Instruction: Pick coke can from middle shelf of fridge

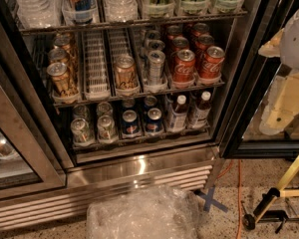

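While my claw (281, 109) hangs at the right edge of the frame, off to the side of the fridge (139, 167), I cannot tell whether it's spread or pressed together. Coke can (184, 65) stands front row, right part of middle shelf (95, 63), just beside second red can (211, 62). Gold-tan cans (60, 78) far left.

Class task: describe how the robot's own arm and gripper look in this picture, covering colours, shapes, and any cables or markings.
The arm is a smooth, rounded white shell at the right edge. Below it the gripper, just right of the dark-framed glass-door fridge, is built of blocky, pale cream-yellow parts with rounded ends. No cables, markings or sleeves show on either.
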`<state>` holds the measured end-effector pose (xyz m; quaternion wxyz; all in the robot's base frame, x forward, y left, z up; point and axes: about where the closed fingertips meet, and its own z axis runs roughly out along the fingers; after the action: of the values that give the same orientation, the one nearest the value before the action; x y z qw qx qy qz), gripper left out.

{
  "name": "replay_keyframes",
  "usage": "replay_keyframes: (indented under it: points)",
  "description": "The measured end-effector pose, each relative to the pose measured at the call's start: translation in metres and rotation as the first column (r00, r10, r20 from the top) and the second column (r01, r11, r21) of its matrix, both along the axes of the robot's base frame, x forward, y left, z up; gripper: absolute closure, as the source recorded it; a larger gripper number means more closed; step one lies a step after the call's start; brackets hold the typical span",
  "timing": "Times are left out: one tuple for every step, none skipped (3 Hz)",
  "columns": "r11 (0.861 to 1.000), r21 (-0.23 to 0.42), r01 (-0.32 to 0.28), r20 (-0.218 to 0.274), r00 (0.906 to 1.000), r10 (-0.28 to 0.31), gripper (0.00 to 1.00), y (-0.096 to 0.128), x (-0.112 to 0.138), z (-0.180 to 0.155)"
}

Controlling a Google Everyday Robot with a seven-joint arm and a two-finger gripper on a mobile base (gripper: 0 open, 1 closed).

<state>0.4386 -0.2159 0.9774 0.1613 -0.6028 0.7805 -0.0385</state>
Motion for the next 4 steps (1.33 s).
replay_keyframes:
  points:
    - [1.000, -0.001, 0.000, 0.002, 1.0000, 0.000, 0.00, 0.000, 0.000, 0.000]
    - [0.996, 0.086, -0.033, -0.006, 0.9994, 0.034, 0.00, 0.004, 0.004, -0.006]
    - [0.984, 0.162, -0.069, -0.013, 0.9973, 0.072, 0.00, 0.023, 0.000, -0.004]
    - [0.984, 0.162, -0.069, -0.012, 0.9973, 0.072, 0.00, 0.023, 0.000, -0.004]
